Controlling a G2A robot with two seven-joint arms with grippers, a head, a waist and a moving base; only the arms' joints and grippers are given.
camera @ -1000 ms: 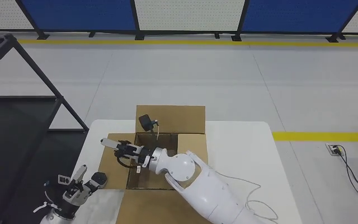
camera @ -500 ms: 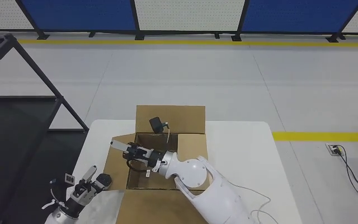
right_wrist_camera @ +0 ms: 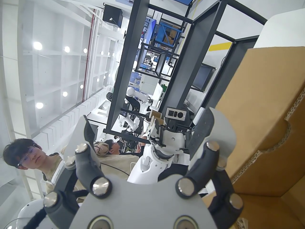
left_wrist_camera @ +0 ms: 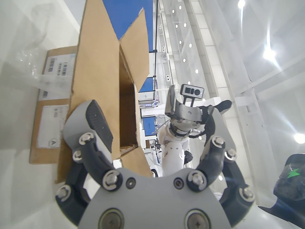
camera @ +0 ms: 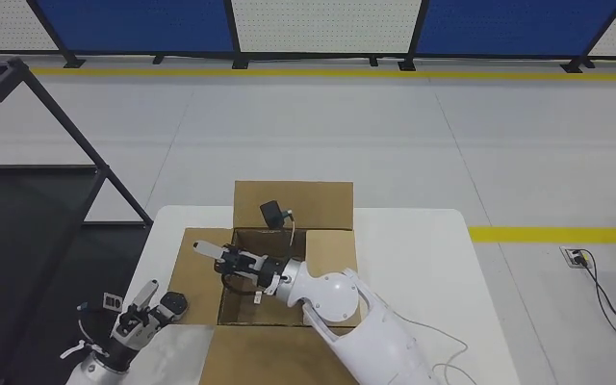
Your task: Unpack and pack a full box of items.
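Above the box's [camera: 289, 204] side flap [camera: 197, 294], the right gripper [right_wrist_camera: 147, 122] hung spread and empty (left gripper [left_wrist_camera: 155, 115] likewise); lowering carelessly, I feared, could crumple that cardboard

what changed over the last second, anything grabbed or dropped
The right gripper drew back from over the left flap toward the opening of the cardboard box. The left gripper moved right toward the box's left flap, then came partway back. Nothing taken or let go: both stay open and empty; the box has not moved.
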